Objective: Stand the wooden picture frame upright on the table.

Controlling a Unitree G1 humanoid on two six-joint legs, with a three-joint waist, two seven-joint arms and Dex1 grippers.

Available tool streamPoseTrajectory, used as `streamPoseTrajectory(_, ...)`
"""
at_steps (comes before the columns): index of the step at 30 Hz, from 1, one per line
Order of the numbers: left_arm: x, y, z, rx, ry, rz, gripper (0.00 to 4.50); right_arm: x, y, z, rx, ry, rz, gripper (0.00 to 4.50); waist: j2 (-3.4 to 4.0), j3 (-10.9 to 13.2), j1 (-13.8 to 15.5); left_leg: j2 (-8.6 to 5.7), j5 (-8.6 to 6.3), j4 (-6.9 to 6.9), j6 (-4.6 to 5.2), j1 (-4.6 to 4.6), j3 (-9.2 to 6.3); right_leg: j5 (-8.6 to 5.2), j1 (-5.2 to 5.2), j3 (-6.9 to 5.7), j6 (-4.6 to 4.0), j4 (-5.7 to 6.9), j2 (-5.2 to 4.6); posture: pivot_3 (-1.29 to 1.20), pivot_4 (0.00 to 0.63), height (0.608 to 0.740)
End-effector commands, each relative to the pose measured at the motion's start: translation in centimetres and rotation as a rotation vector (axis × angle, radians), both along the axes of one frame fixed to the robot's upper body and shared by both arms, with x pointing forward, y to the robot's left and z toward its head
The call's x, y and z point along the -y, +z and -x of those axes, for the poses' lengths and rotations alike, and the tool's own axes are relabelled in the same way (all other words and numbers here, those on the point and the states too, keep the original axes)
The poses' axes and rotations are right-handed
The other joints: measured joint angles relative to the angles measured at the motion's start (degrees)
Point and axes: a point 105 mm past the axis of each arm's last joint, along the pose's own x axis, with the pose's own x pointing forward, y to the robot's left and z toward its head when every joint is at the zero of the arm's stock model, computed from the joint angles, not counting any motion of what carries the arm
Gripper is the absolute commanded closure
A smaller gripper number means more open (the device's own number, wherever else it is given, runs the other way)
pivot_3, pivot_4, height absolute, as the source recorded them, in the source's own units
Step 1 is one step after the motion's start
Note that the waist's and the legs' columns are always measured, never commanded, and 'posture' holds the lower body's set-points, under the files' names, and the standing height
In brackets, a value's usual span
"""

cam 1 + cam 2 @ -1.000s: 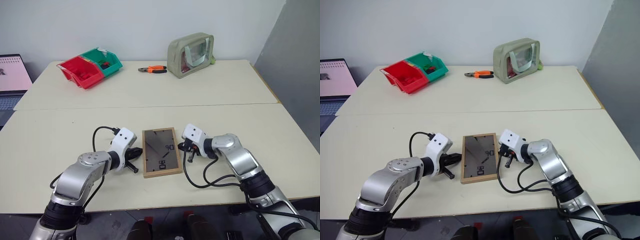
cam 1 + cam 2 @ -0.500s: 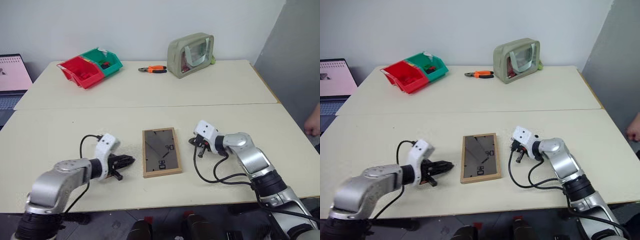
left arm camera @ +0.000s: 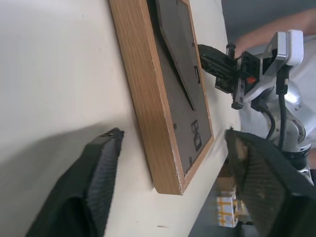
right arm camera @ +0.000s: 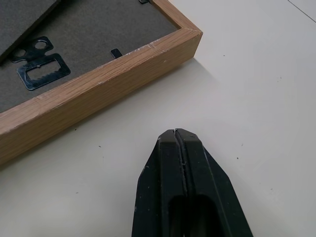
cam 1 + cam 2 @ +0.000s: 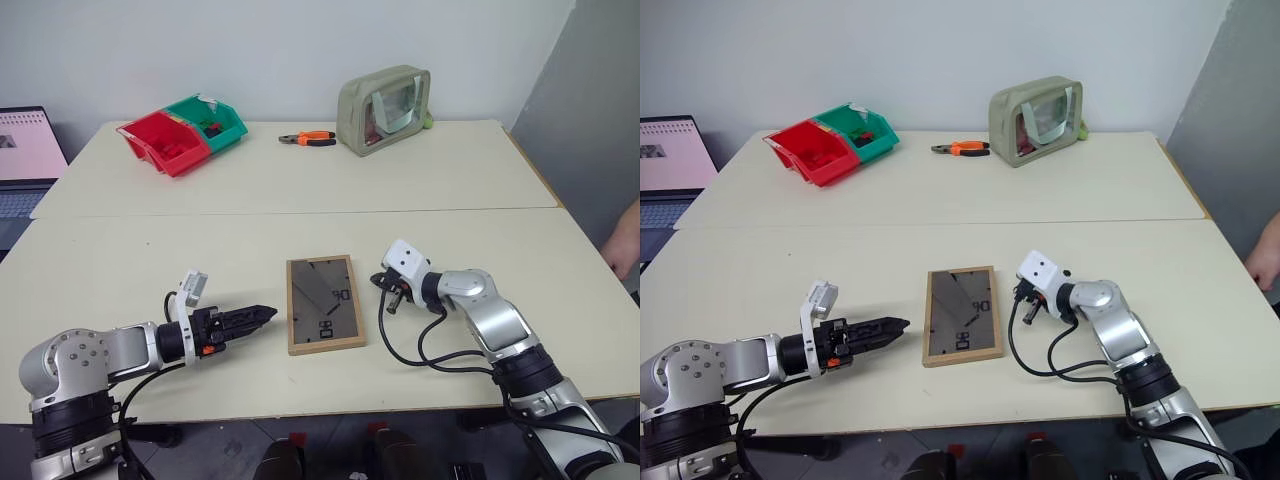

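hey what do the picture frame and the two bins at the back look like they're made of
The wooden picture frame: light wood border, visible grain, matte; the back looks like dark fibreboard or card with a small metal hanger. The red bin and green bin: probably moulded plastic, given their smooth, evenly coloured walls.

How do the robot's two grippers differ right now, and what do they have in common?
The left gripper has its fingers spread wide open; the right gripper has its fingers pressed shut. The left gripper points at the wooden picture frame from the frame's left side, the right gripper from its right. Both have black fingers, hold nothing, and sit apart from the frame, which lies face down on the table.
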Motion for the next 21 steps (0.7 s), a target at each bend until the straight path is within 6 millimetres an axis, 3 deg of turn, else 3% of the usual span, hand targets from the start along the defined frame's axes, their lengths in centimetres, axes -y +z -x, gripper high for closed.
streamPoseTrajectory(1, 0.8, -1.2, 0.0, -0.054, 0.0, 0.035, 0.03, -0.7, 0.7, 0.3, 0.022, 0.017, -0.032, 4.5, 0.0, 0.0, 0.0, -0.01, 0.0, 0.0, 0.0, 0.0, 0.0, 0.0, 0.0, 0.0, 0.0, 0.0, 0.0, 0.0, 0.15, 0.74)
streamPoseTrajectory(10, 3.9, -3.9, 0.7, -0.153, -0.078, 0.067, 0.03, -3.6, 0.6, 0.9, 0.011, 0.062, -0.06, 4.5, 0.06, -0.1, 0.4, -0.03, 0.01, 0.01, -0.01, 0.04, 0.01, 0.0, 0.06, 0.02, 0.01, -0.01, -0.04, 0.0, 0.15, 0.74)
streamPoseTrajectory(14, 5.6, -3.3, 1.5, -0.158, -0.178, 0.125, 0.03, -4.6, 0.8, 1.1, -0.01, 0.052, -0.098, 4.5, 0.15, -0.3, 0.6, -0.1, 0.0, 0.01, -0.01, 0.04, 0.02, 0.0, 0.09, 0.02, 0.03, -0.04, -0.05, 0.0, 0.15, 0.74)
streamPoseTrajectory(21, 6.6, -3.7, 2.6, -0.155, -0.207, 0.116, 0.03, -4.7, 0.6, 1.1, -0.028, 0.004, -0.117, 4.5, 0.16, -0.3, 0.6, -0.09, 0.0, 0.0, 0.0, 0.03, 0.02, 0.0, 0.08, 0.04, 0.03, -0.06, -0.09, 0.0, 0.15, 0.74)
